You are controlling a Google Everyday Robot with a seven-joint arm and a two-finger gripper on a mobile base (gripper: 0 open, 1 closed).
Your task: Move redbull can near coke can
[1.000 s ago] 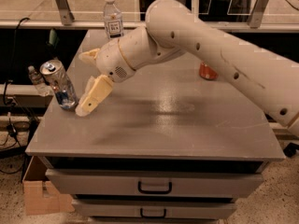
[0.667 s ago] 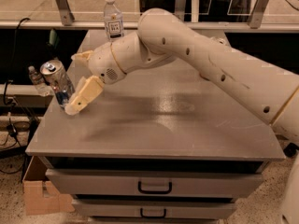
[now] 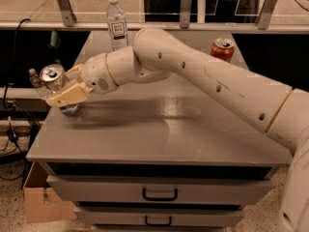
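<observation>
The redbull can (image 3: 52, 75), silver and blue with a shiny top, stands near the table's left edge. My gripper (image 3: 58, 87) has reached it from the right. Its tan fingers (image 3: 68, 95) are open and straddle the can, one in front across its body and one behind near its top. The can's middle is hidden by the front finger, and its base shows below. The coke can (image 3: 222, 49), red with a silver top, stands at the table's far right corner, well away from the gripper.
A clear water bottle (image 3: 117, 24) with a white cap stands at the table's back left. The grey table (image 3: 159, 134) has drawers below. A small bottle (image 3: 35, 80) sits just left of the redbull can. A cardboard box (image 3: 36, 197) lies on the floor, lower left.
My gripper has moved left and its fingers have come around the redbull can. The can has not moved.
</observation>
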